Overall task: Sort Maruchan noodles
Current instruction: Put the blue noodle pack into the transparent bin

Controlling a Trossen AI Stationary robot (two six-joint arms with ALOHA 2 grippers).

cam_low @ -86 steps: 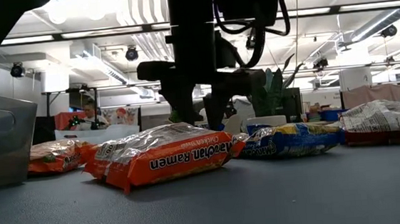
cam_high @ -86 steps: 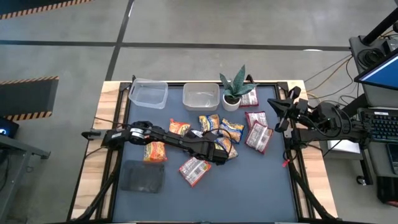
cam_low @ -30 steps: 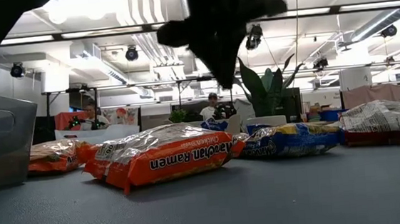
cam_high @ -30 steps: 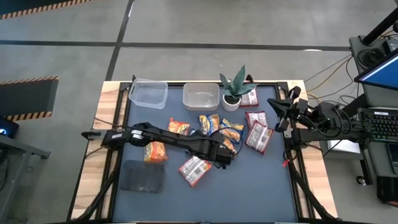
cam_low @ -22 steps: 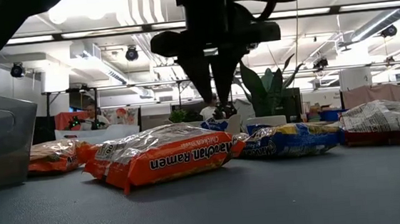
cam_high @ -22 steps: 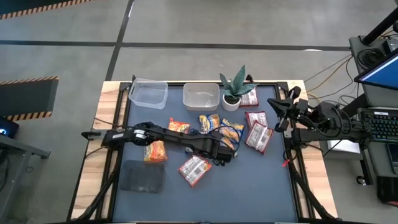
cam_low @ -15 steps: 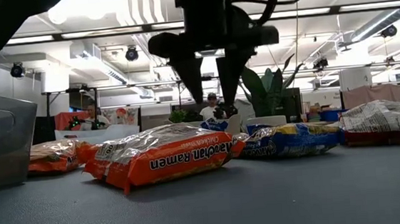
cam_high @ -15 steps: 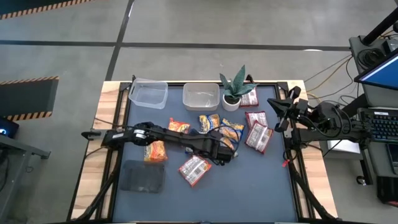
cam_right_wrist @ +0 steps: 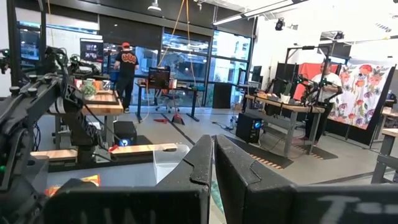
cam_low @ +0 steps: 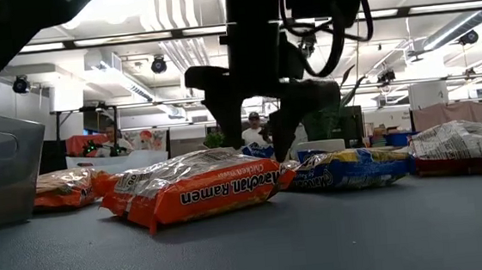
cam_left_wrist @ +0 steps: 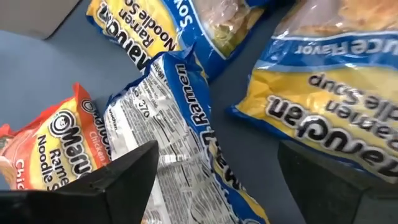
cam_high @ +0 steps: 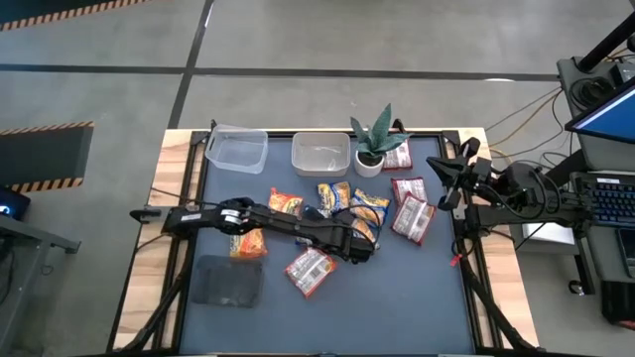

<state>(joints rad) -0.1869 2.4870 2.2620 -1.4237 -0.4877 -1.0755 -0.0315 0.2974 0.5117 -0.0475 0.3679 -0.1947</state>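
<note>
Left tool (cam_left_wrist: 211,171) spread wide, straddling a blue noodle packet (cam_left_wrist: 186,124); orange packet (cam_left_wrist: 53,140) just beside one finger.

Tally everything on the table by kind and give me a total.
Noodle packets: 10 in view, some partly under the left arm
Clear tubs: 2
Potted plant: 1
Dark plastic bin: 1
Total: 14
</note>
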